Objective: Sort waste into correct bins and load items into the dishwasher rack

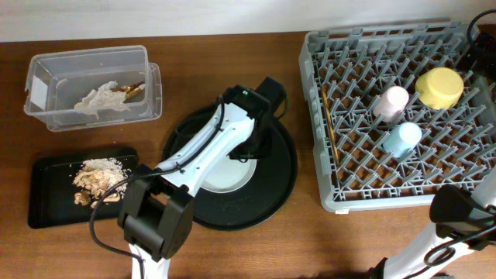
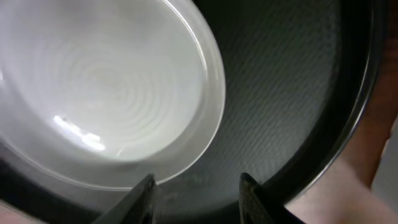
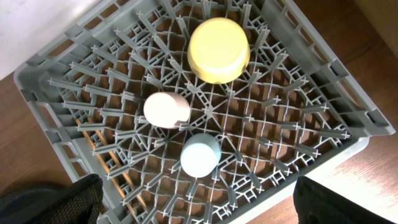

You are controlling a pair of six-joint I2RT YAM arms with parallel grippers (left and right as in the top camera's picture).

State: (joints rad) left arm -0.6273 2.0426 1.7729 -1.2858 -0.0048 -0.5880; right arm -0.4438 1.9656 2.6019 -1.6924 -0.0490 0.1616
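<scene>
The pale grey plate (image 1: 225, 177) lies on the large round black tray (image 1: 271, 194). My left gripper (image 1: 246, 149) is low over the plate's right edge. In the left wrist view it (image 2: 198, 186) is open, one fingertip at the rim of the plate (image 2: 106, 87), the other over the black tray (image 2: 292, 93). The dishwasher rack (image 1: 318, 54) holds the pink cup (image 1: 390, 102), light-blue cup (image 1: 402, 139), yellow bowl (image 1: 439, 86) and chopsticks (image 1: 327, 116). My right gripper (image 3: 199, 202) is open and empty high above the rack. Cups (image 3: 166, 109) (image 3: 199, 155) and bowl (image 3: 218, 50) stand upside down.
The clear tub (image 1: 147, 58) at the back left holds wrapper scraps (image 1: 99, 96). The shallow black tray (image 1: 43, 209) at the front left holds the food bits (image 1: 97, 180). My left arm stretches from the front edge across the round tray.
</scene>
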